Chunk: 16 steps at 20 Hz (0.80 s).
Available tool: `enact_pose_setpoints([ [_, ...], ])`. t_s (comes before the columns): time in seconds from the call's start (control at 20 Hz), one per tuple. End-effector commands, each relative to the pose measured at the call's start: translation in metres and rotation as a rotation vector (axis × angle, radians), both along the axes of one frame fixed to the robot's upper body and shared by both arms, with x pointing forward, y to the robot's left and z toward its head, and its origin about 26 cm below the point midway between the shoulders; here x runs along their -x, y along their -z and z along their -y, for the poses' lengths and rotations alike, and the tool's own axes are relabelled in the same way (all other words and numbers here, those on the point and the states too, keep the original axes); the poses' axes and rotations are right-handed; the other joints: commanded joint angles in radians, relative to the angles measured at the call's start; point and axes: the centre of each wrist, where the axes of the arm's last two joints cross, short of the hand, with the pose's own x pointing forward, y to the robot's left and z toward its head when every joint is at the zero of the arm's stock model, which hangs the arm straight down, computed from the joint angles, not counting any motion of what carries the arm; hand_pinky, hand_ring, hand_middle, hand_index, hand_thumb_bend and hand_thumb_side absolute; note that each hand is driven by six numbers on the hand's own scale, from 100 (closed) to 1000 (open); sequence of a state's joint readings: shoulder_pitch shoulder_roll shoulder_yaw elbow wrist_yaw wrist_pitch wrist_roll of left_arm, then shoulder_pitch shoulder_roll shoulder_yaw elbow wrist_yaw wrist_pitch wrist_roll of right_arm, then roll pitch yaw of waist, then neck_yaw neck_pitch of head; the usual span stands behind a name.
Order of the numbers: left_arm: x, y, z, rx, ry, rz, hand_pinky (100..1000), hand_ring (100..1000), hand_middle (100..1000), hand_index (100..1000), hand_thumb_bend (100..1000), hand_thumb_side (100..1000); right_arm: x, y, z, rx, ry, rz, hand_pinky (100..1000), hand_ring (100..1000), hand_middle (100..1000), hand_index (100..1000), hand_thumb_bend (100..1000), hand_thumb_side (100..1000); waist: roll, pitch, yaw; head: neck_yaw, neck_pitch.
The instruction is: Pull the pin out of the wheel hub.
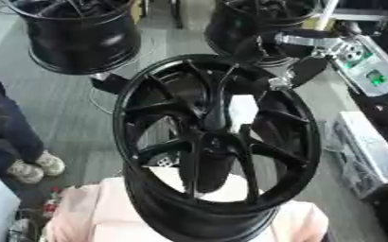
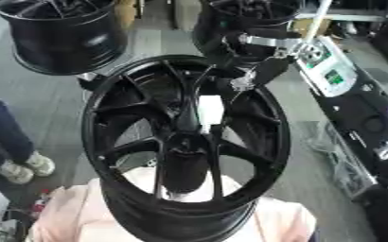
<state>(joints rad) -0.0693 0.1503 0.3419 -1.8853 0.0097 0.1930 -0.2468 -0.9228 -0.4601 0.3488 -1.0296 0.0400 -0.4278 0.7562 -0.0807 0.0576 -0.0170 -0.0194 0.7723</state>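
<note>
Left eye view: nearest us a pink cloth (image 1: 90,212) lies under the black wheel (image 1: 216,142), which stands tilted toward us on it. We see no pin pulled clear of the hub (image 1: 207,139), so we judge it not yet out; the pull is all still left. A white patch (image 1: 243,111) sits on the front of the spokes beside the hub. Above, our right hand (image 2: 260,71) comes in from the upper right and hangs over the rim's top right, close to it; contact we cannot tell, nor whether its fingers are curled or straight. It holds no pin. Left hand: no sign. Spokes crowd the reach to the hub. Farther off stand two more black rims (image 1: 81,38), a grey box (image 1: 371,151) and a person's shoe (image 1: 36,168) at left.
</note>
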Motion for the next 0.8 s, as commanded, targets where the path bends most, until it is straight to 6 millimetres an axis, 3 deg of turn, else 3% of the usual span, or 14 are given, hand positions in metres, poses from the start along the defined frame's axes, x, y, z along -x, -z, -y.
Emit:
enact_pose_setpoints([
  [0.05,0.0,-0.008,-0.002,-0.028,0.008,0.018,706,612,620,722,203,775,0.002,-0.014,0.005,0.124,-0.185,0.1,795,823,851,927,406,409,0.003,-0.008,-0.001,0.0,-0.002],
  [0.8,-0.001,-0.008,-0.001,-0.032,0.016,0.02,706,614,621,722,200,778,0.011,0.006,0.01,0.209,-0.203,0.081,797,823,846,927,405,403,0.001,-0.006,0.001,0.001,-0.002],
])
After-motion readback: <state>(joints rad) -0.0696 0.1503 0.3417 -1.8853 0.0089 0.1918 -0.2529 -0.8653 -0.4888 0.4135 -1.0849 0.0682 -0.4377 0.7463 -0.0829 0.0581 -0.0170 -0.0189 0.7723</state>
